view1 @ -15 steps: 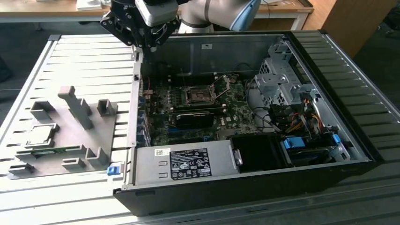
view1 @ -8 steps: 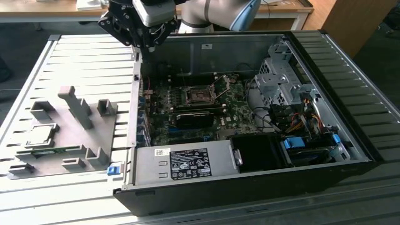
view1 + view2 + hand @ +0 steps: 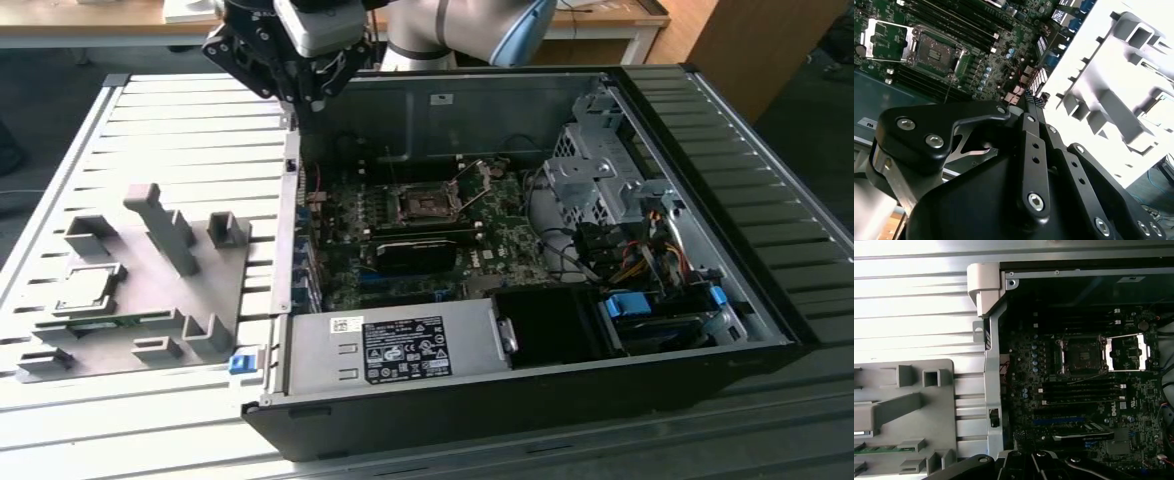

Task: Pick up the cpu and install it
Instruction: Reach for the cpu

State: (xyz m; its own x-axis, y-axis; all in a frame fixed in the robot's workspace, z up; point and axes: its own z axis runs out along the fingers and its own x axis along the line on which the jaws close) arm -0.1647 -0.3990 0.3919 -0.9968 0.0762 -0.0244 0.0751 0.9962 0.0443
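The cpu [image 3: 83, 287], a small square chip with a silvery top, lies in a recess of the grey holder tray [image 3: 147, 300] at the exterior view's left, outside the case. My gripper [image 3: 304, 92] hangs high over the case's back left corner, well apart from the cpu and holding nothing that I can see. Its black linkage shows in the second wrist view [image 3: 1030, 100] and the first wrist view [image 3: 1039, 462]. The motherboard socket [image 3: 427, 205] [image 3: 936, 50] [image 3: 1081, 356] stands bare, its metal frame [image 3: 1129, 352] swung open beside it.
The open black computer case [image 3: 747, 300] lies on a slatted metal table [image 3: 174, 130]. A grey power-supply box [image 3: 394, 350] sits at its front, drive cage and cables [image 3: 627, 230] at the exterior view's right. A green circuit strip [image 3: 114, 322] rests in the tray among upright posts [image 3: 160, 225].
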